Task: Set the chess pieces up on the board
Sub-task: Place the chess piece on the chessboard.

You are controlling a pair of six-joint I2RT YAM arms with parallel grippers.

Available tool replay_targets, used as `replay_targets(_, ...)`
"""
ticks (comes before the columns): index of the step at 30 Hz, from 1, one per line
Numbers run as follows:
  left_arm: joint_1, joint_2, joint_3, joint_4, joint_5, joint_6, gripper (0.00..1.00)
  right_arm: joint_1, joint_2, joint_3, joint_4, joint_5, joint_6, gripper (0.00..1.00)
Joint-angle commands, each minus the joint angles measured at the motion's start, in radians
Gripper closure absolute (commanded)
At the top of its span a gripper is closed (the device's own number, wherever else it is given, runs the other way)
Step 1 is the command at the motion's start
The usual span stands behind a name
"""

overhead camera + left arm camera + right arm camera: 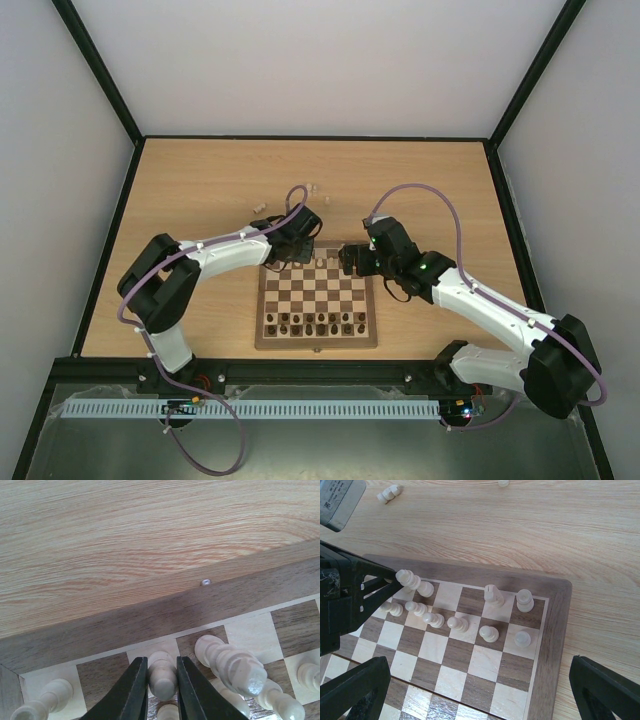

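The left pincer [161, 669] is squeezing a pale chess piece [162, 680] at the bottom middle of the frame. The piece is standing on the board [125, 625], by its edge. The right pincer [480, 682] is hanging wide open over the board, holding nothing. Dark pieces [315, 322] are lining the board's bottom row.

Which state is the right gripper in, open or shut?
The right gripper is open: its fingers sit far apart at the wrist view's bottom corners, only the board between them.
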Motion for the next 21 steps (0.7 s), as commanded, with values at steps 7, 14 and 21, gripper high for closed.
replay_targets(7,-0.005,-0.019,0.001,-0.016,-0.016,-0.006,0.77,-0.002,-0.012,-0.013,-0.005,-0.001,-0.007,0.01)
replay_targets(14,-0.004,-0.06,0.015,-0.029,-0.014,-0.003,0.68,-0.003,-0.012,-0.013,-0.005,-0.003,-0.007,0.01)
replay_targets(21,-0.002,-0.088,0.085,-0.068,-0.05,0.007,0.57,-0.002,-0.015,-0.013,-0.005,-0.003,-0.007,0.01)
